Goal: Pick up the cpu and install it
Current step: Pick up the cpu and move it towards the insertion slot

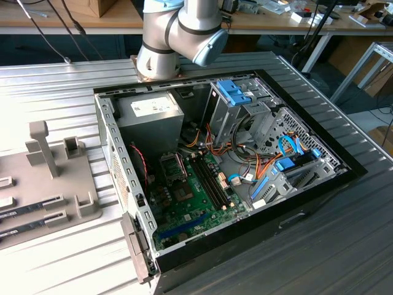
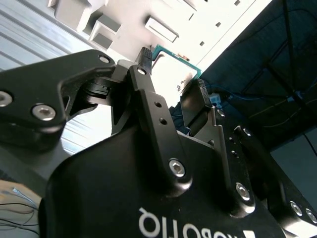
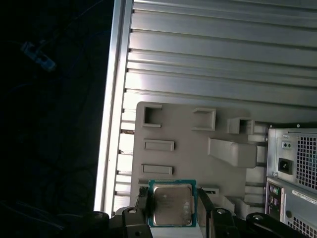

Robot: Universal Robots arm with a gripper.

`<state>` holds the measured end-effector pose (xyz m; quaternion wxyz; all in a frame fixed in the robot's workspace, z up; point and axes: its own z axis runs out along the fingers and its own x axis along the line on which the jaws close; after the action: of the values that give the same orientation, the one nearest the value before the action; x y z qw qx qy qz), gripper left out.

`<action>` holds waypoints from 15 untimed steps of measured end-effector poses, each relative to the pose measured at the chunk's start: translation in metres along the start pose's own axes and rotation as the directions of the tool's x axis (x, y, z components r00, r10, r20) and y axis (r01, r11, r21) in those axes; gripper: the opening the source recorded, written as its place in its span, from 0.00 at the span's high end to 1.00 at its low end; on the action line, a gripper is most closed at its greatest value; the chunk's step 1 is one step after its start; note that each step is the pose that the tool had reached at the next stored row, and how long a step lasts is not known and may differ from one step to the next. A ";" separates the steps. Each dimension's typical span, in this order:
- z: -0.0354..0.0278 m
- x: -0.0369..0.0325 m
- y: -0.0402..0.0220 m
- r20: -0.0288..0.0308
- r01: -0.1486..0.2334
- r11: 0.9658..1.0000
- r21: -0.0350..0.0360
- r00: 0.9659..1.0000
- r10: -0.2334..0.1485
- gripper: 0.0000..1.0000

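pincer | clamped on green-rimmed cpu | pale fixture plate behind | ribbed table alongside

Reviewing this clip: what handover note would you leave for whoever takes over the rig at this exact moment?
Gripper: shut on the cpu, gripping it by two opposite edges, with the metal top facing the first wrist camera.
Where things are: the cpu hangs in the air above the grey fixture plate, which lies beside the open computer case.
Done: the cpu is picked up and off the plate.
Left: the cpu is not yet on the motherboard inside the case, so the install is not done.
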<state>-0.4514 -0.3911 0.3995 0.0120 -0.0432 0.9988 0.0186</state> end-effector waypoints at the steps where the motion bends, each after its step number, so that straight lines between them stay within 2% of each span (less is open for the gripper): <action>1: 0.0001 -0.0019 -0.0002 0.000 0.000 1.000 0.000 1.000 0.000 0.53; 6: 0.0003 -0.0069 -0.0006 0.000 0.000 1.000 0.000 1.000 0.000 0.53; 15: 0.0003 -0.0104 -0.0009 0.000 0.000 1.000 0.000 1.000 0.000 0.53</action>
<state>-0.4410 -0.3911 0.3994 0.0120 -0.0432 0.9988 0.0186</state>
